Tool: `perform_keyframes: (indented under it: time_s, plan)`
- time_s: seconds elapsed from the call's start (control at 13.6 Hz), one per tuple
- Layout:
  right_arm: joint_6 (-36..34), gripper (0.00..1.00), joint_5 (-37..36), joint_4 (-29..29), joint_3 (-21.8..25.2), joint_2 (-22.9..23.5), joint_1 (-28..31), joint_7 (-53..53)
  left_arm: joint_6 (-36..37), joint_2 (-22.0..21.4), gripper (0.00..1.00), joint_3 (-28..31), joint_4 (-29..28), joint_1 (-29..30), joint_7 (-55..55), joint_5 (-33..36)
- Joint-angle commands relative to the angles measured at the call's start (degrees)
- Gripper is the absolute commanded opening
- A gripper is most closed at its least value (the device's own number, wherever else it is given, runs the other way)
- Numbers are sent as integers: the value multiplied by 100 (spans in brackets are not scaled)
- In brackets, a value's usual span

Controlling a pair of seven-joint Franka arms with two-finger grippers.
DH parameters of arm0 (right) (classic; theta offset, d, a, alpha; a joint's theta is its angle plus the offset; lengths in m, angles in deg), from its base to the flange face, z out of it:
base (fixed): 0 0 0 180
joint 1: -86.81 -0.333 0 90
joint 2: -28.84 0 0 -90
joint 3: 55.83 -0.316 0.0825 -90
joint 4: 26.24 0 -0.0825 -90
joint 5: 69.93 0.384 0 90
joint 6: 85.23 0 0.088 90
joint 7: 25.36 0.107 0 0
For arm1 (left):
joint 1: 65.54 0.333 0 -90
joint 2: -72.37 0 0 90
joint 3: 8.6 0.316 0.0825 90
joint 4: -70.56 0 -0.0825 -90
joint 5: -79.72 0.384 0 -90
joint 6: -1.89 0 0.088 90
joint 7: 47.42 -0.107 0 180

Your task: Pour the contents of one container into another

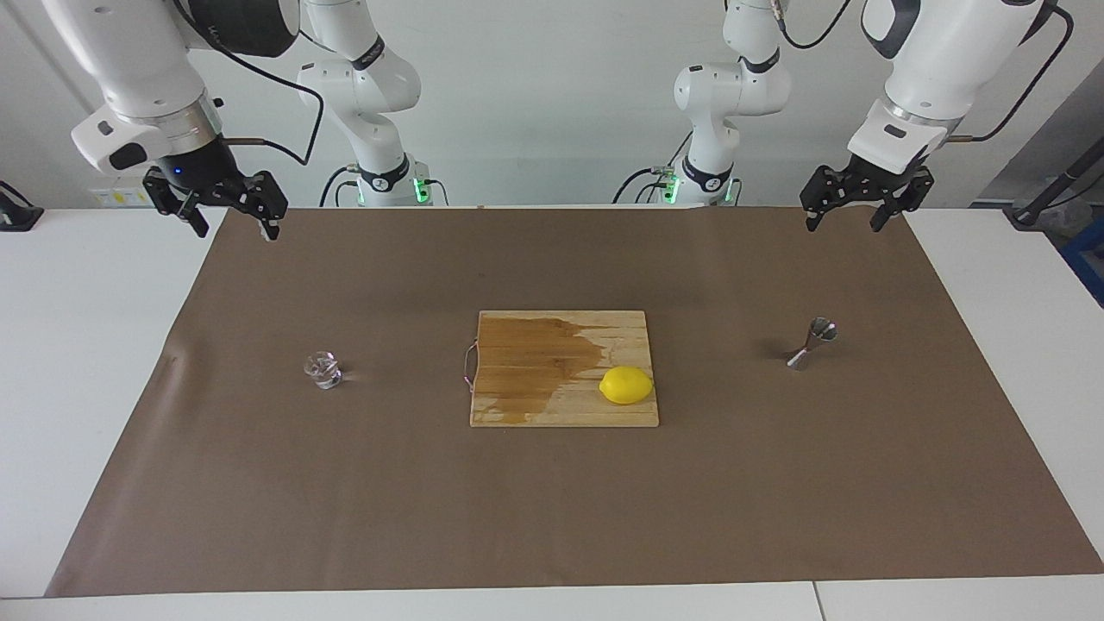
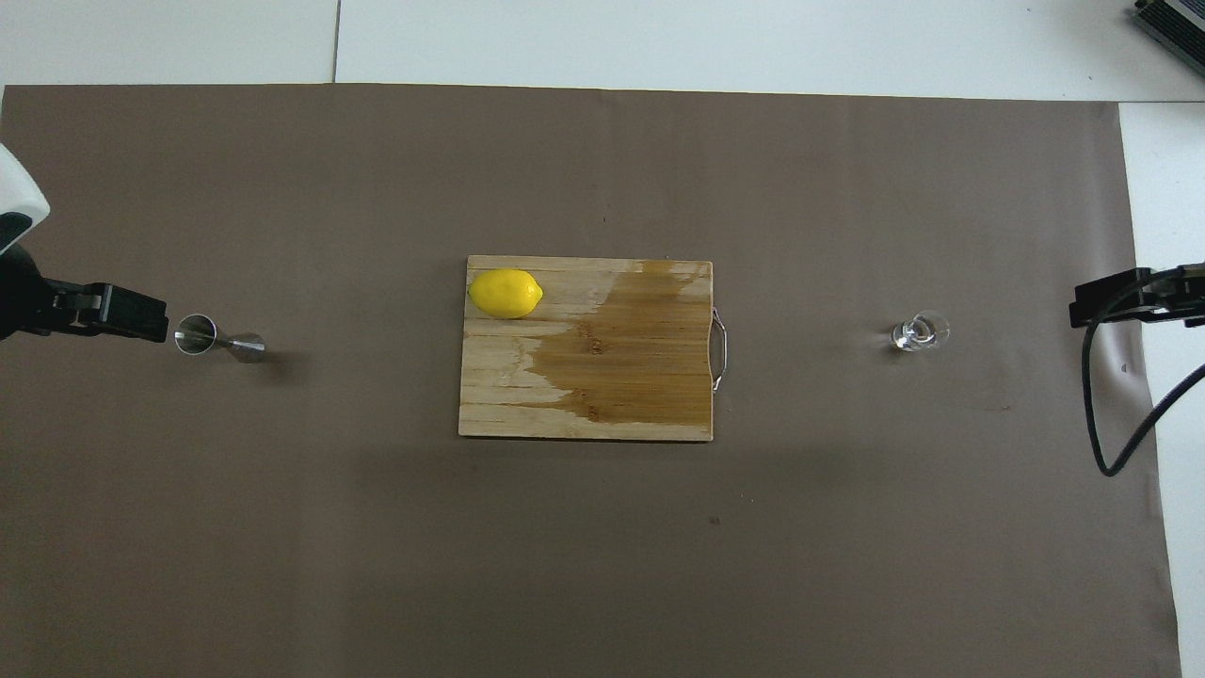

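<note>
Tiny clear glass cup [image 1: 323,369] stands upright on brown-papered bench [image 1: 345,517], toward right arm's end; small silvery steel hourglass jigger [image 1: 812,342] toward left arm's end, well apart from cup.

Wooden cutting board [image 1: 535,379], wet-stained, with yellow lemon [image 1: 626,385], lies between them.

Left pincer [image 1: 865,207] and right pincer [image 1: 228,211] hang raised over bench's left and right ends, fingers spread, empty. Likely each arm waits by its own vessel.

The cutting board [image 1: 565,368] lies mid-table on the paper mat [image 1: 552,509]. A lemon [image 1: 626,385] sits on the board, at its corner farther from the robots, toward the left arm's end. The glass cup [image 1: 323,369] stands well apart from the board toward the right arm's end; the jigger [image 1: 812,342] stands well apart toward the left arm's end.
</note>
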State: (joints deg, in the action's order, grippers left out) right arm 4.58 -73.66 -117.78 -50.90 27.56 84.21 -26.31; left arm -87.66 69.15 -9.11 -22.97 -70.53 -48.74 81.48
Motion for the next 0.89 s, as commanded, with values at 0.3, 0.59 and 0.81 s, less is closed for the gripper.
perform_keyframes:
  time_s: [0.3, 0.59, 0.81]
  plan:
    - [-16, 100, 38, 23, -19, -30, 58, -178, -115, -83, 100, 33, -104, -54, -61, 26]
    - [-16, 100, 38, 14, -19, -30, 49, -178, -81, -101, 100, 24, -122, -63, -62, -9]
    - [-16, 100, 38, 14, -19, -30, 49, -178, 60, -109, 100, 94, -175, 24, -246, -386]
